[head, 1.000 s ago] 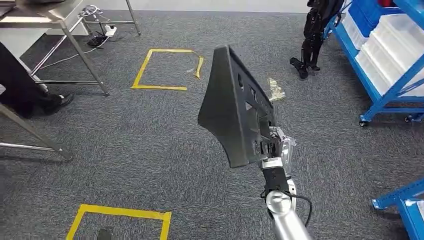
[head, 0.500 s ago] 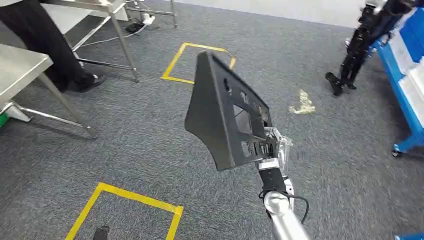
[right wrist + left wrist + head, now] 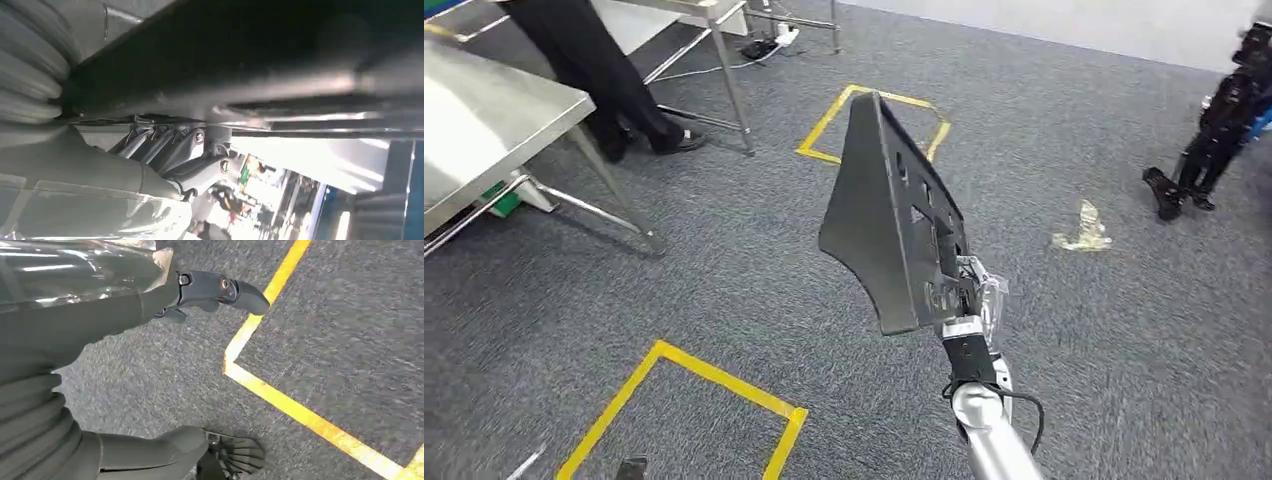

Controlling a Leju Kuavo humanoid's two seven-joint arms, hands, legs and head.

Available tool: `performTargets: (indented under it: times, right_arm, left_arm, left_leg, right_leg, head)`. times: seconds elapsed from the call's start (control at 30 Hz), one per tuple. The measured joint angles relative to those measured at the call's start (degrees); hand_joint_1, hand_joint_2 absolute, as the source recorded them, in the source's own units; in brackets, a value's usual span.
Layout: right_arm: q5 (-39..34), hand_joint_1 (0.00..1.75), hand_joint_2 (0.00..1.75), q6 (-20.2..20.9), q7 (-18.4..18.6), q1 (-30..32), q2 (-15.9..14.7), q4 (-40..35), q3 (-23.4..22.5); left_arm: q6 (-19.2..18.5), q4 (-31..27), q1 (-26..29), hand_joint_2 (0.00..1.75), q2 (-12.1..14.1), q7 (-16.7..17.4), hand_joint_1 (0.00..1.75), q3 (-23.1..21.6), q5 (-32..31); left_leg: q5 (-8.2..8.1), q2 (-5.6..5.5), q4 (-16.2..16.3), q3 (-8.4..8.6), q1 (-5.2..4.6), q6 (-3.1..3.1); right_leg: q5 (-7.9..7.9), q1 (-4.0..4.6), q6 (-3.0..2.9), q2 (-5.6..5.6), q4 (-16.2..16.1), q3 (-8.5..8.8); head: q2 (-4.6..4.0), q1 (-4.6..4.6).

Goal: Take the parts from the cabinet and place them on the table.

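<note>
My right hand (image 3: 965, 294) grips the lower edge of a large black plastic part (image 3: 887, 215) with several cut-out holes and holds it upright over the grey carpet. In the right wrist view the part (image 3: 280, 50) lies across the dark fingers (image 3: 170, 145) of the right hand (image 3: 125, 180). A steel table (image 3: 479, 120) stands at the far left. My left hand (image 3: 100, 340) hangs over the floor with thumb (image 3: 165, 450) and fingers (image 3: 220, 290) apart and nothing between them.
A person's dark legs (image 3: 589, 60) stand behind the table. Yellow tape squares (image 3: 869, 100) (image 3: 704, 380) mark the carpet, one also under my left hand as tape (image 3: 280, 395). A black legged machine (image 3: 1214, 140) and a plastic scrap (image 3: 1084, 230) are at the right.
The camera has turned left: the floor marks and the scrap slid right, the blue racks left the picture, and the steel table slid right too. The part stays in my right hand.
</note>
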Motion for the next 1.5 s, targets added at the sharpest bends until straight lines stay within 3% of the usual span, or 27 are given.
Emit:
performTargets:
  times: [0.07, 0.1, 0.13, 0.17, 0.2, 0.33, 0.4, 0.47, 0.53, 0.57, 0.63, 0.67, 0.7, 0.8, 0.83, 0.9, 0.97, 1.03, 1.07, 1.13, 1.17, 1.2, 1.33, 1.37, 1.4, 1.43, 1.5]
  right_arm:
    - [0.13, 1.75, 1.75, 0.00, 0.02, -0.02, 0.00, 0.00, 0.02]
    - [0.20, 1.75, 1.75, 0.00, 0.09, -0.02, 0.00, 0.00, 0.04]
    - [0.26, 1.75, 1.75, 0.00, 0.11, -0.06, 0.07, 0.00, 0.07]
    - [0.33, 1.75, 1.75, 0.00, 0.11, -0.09, 0.15, 0.00, 0.07]
    - [0.48, 1.75, 1.75, -0.02, 0.11, -0.08, 0.15, -0.02, 0.04]
    - [0.79, 1.75, 1.75, -0.07, 0.28, 0.02, 0.57, -0.33, 0.15]
    - [1.01, 1.75, 1.75, -0.07, 0.44, 0.06, 0.48, -0.66, 0.13]
    - [1.22, 1.75, 1.75, 0.13, 1.01, 0.28, 0.42, -0.77, 0.15]
    - [1.33, 1.75, 1.75, 0.15, 1.33, 0.52, 0.28, -0.79, 0.13]
    - [1.40, 1.75, 1.75, 0.15, 1.33, 0.51, 0.24, -0.81, 0.13]
    - [1.46, 1.75, 1.75, 0.15, 1.33, 0.47, 0.24, -1.01, 0.13]
    - [1.49, 1.75, 1.75, 0.15, 1.33, 0.43, 0.24, -1.01, 0.13]
    - [1.49, 1.75, 1.75, 0.17, 1.36, 0.38, 0.24, -1.01, 0.15]
    - [1.49, 1.75, 1.75, 0.20, 1.40, 0.34, 0.37, -1.14, 0.15]
    - [1.49, 1.75, 1.75, 0.22, 1.38, 0.33, 0.52, -1.18, 0.17]
    - [1.49, 1.75, 1.75, 0.24, 1.38, 0.29, 0.77, -1.49, 0.17]
    - [1.49, 1.75, 1.75, 0.24, 1.38, 0.37, 0.70, -1.51, 0.13]
    - [1.49, 1.75, 1.75, 0.24, 1.40, 0.38, 0.72, -1.51, 0.13]
    - [1.49, 1.75, 1.75, 0.24, 1.40, 0.37, 0.72, -1.51, 0.13]
    - [1.49, 1.75, 1.75, 0.24, 1.40, 0.36, 0.74, -1.51, 0.13]
    - [1.49, 1.75, 1.75, 0.24, 1.40, 0.32, 0.79, -1.55, 0.15]
    - [1.51, 1.75, 1.75, 0.39, 1.38, 0.32, 0.81, -1.64, 0.13]
    - [1.73, 1.75, 1.75, 1.20, 1.42, -0.42, 1.05, -1.66, 0.09]
    - [1.73, 1.75, 1.75, 1.22, 1.49, -0.74, 1.09, -1.68, 0.07]
    - [1.75, 1.75, 1.75, 1.25, 1.49, -1.02, 1.07, -1.66, 0.09]
    - [1.75, 1.75, 1.75, 1.27, 1.44, -1.17, 1.03, -1.62, 0.09]
    - [1.60, 1.75, 1.75, 1.46, 1.38, -1.11, 0.85, -1.25, 0.09]
  left_arm:
    - [-0.24, 0.00, 0.14, 1.75, 0.00, 0.04, 0.00, 0.00, -0.04]
    - [-0.52, 0.00, 0.11, 1.75, 0.13, 0.04, 0.00, -0.04, -0.15]
    - [-0.52, 0.00, 0.04, 1.75, 0.22, 0.04, 0.00, -0.15, -0.26]
    - [-0.61, 0.00, -0.08, 1.75, 0.33, 0.04, 0.00, -0.31, -0.31]
    - [-0.87, 0.00, -0.32, 1.75, 0.39, 0.07, 0.00, -0.48, -0.46]
    - [-1.22, 0.00, -0.21, 1.75, 0.70, 0.11, 0.00, -0.66, -0.52]
    - [-1.38, 0.00, -0.29, 1.75, 0.57, 0.09, 0.00, -0.72, -0.48]
    - [-1.38, 0.00, -0.60, 1.75, 0.50, 0.02, 0.00, -0.72, -0.26]
    - [-1.38, 0.02, -0.36, 1.75, 0.35, 0.02, 0.00, -0.72, 0.00]
    - [-1.38, 0.02, -0.23, 1.75, 0.35, 0.02, 0.00, -0.72, 0.00]
    - [-1.38, 0.00, -0.19, 1.75, 0.31, 0.02, 0.00, -0.72, 0.02]
    - [-1.38, 0.00, -0.21, 1.75, 0.31, 0.02, 0.00, -0.72, 0.00]
    - [-1.38, 0.00, -0.25, 1.75, 0.39, 0.02, 0.00, -0.72, 0.00]
    - [-1.35, 0.02, 0.18, 1.75, 0.42, 0.02, 0.00, -0.72, 0.02]
    - [-1.36, 0.02, 0.31, 1.75, 0.59, 0.02, 0.00, -0.72, 0.00]
    - [-1.33, 0.04, 0.23, 1.75, 0.44, 0.02, 0.00, -0.72, 0.02]
    - [-1.33, 0.04, -0.08, 1.75, 0.44, 0.02, 0.00, -0.74, 0.02]
    - [-1.33, 0.07, 0.08, 1.75, 0.35, 0.02, 0.00, -0.74, 0.02]
    - [-1.33, 0.07, 0.18, 1.75, 0.37, 0.02, 0.00, -0.72, 0.02]
    - [-1.33, 0.07, 0.12, 1.75, 0.44, 0.02, 0.00, -0.72, 0.02]
    - [-1.33, 0.07, 0.03, 1.75, 0.48, 0.02, 0.00, -0.72, 0.02]
    - [-1.40, 0.07, -0.15, 1.75, 0.48, 0.02, 0.00, -0.74, 0.02]
    - [-1.73, 0.09, -0.07, 1.75, 0.50, 0.00, 0.00, -0.74, 0.07]
    - [-1.75, 0.09, -0.01, 1.75, 0.46, 0.18, 0.00, -0.74, 0.07]
    - [-1.77, 0.09, -0.08, 1.75, 0.39, 0.28, 0.00, -0.74, 0.02]
    - [-1.88, 0.09, -0.30, 1.75, 0.44, 0.39, 0.00, -0.76, 0.02]
    - [-2.27, 0.09, -0.48, 1.75, 0.39, 0.50, 0.00, -0.79, 0.09]
  left_leg:
    - [2.41, 0.25, -2.26, 0.88, 0.01, 0.16]
    - [4.99, 0.70, -7.13, 3.43, -0.03, 0.42]
    - [7.03, 1.78, -11.93, 6.10, -0.12, 0.77]
    - [7.82, 4.81, -16.11, 8.54, -0.48, 1.29]
    - [7.32, 5.43, -16.81, 8.75, -1.13, 1.26]
    - [7.86, 2.26, -17.65, 8.97, -1.17, 2.32]
    - [8.32, 1.17, -18.11, 9.32, -0.61, 2.96]
    - [8.35, -0.52, -18.11, 9.23, -0.49, 3.14]
    - [8.35, -2.39, -18.07, 9.23, -0.48, 3.13]
    - [8.34, -3.22, -18.04, 9.26, -0.41, 3.11]
    - [8.26, -4.95, -17.88, 9.43, -0.15, 2.82]
    - [8.12, -5.76, -17.64, 9.32, -0.10, 2.45]
    - [7.87, -6.48, -17.10, 9.02, -0.51, 1.90]
    - [8.29, -7.65, -17.58, 8.59, -0.19, 1.11]
    - [8.21, -8.00, -17.51, 8.44, -0.15, 0.89]
    - [6.02, -1.87, -14.42, 6.92, -0.44, 0.45]
    - [1.69, -0.13, -5.16, 2.44, -0.20, 0.09]
    - [0.49, 0.04, 0.25, -0.44, 0.05, -0.13]
    - [1.61, 0.14, -0.77, -0.04, 0.08, -0.14]
    - [6.10, 1.11, -9.12, 4.25, 0.08, 0.04]
    - [8.13, 3.29, -14.36, 7.20, -0.01, 0.35]
    - [7.24, 6.84, -16.70, 8.35, -0.75, 0.43]
    - [7.52, 3.37, -17.03, 8.33, -1.23, 1.58]
    - [7.97, 2.65, -17.55, 8.85, -0.41, 2.17]
    - [8.03, 1.96, -17.63, 8.87, -0.47, 2.40]
    - [8.16, 1.22, -17.63, 8.84, -0.41, 2.90]
    - [8.16, -0.74, -17.62, 8.77, -0.39, 3.00]
  right_leg:
    - [-0.12, 0.13, -0.11, -1.32, 0.00, 0.11]
    - [-0.20, 0.17, -0.17, -2.07, 0.00, 0.27]
    - [-0.37, 0.19, -0.08, -2.60, 0.00, 0.42]
    - [-0.47, 0.38, 0.04, -3.12, -0.01, 0.64]
    - [-0.78, 1.12, 0.52, -3.57, 0.13, 0.57]
    - [-1.15, 1.18, 1.56, -5.74, -0.27, 1.23]
    - [-2.97, 0.66, 1.63, 0.05, 3.63, -0.63]
    - [-6.53, 0.49, 1.29, 1.80, 12.91, -5.30]
    - [-7.27, 0.47, 1.90, 1.96, 17.85, -8.31]
    - [-6.07, 0.38, 2.43, 1.96, 15.94, -7.69]
    - [-1.81, -0.14, 3.81, 2.81, 6.63, -3.51]
    - [0.13, -0.71, 4.41, 5.07, 1.29, -1.02]
    - [0.06, -0.49, 3.70, 5.86, 0.25, -0.44]
    - [0.33, -0.13, 2.14, 4.20, 0.40, -0.41]
    - [0.52, -0.79, 1.65, 3.57, 0.10, -0.26]
    - [0.48, -0.68, 0.65, 2.50, -0.03, -0.03]
    - [0.20, -0.32, 0.23, 1.04, -0.01, 0.07]
    - [0.05, -0.20, 0.07, -0.35, 0.01, 0.10]
    - [-0.02, -0.20, 0.03, -1.02, 0.01, 0.19]
    - [-0.29, -0.22, 0.05, -2.38, 0.01, 0.50]
    - [-0.46, -0.17, 0.27, -2.92, 0.01, 0.74]
    - [-0.64, 0.32, 0.55, -3.40, 0.02, 0.90]
    - [-1.04, 0.74, 1.62, -6.04, -0.38, 1.46]
    - [-1.47, 0.71, 2.13, -4.91, 0.07, 0.96]
    - [-2.35, 0.38, 2.11, -1.19, 1.72, 0.55]
    - [-4.25, 0.35, 1.68, 0.81, 5.73, -1.29]
    - [-7.49, 0.31, 1.35, 1.76, 15.07, -6.00]
  head:
    - [-0.02, 0.00]
    - [0.00, 0.00]
    - [0.00, 0.00]
    - [-0.02, 0.00]
    - [-0.02, 0.02]
    - [0.00, 0.07]
    - [0.00, 0.11]
    - [0.00, 0.17]
    - [0.00, 0.20]
    - [0.00, 0.20]
    - [0.00, 0.17]
    - [0.00, 0.22]
    - [0.00, 0.24]
    - [-0.02, 0.13]
    - [0.00, 0.13]
    - [-0.02, -0.18]
    - [-0.02, -0.15]
    - [-0.02, -0.15]
    - [0.00, -0.17]
    - [0.00, -0.17]
    - [0.00, -0.17]
    - [-0.02, -0.15]
    - [0.00, -0.11]
    - [0.00, 0.00]
    - [-0.02, 0.05]
    - [0.00, 0.11]
    - [0.00, 0.20]
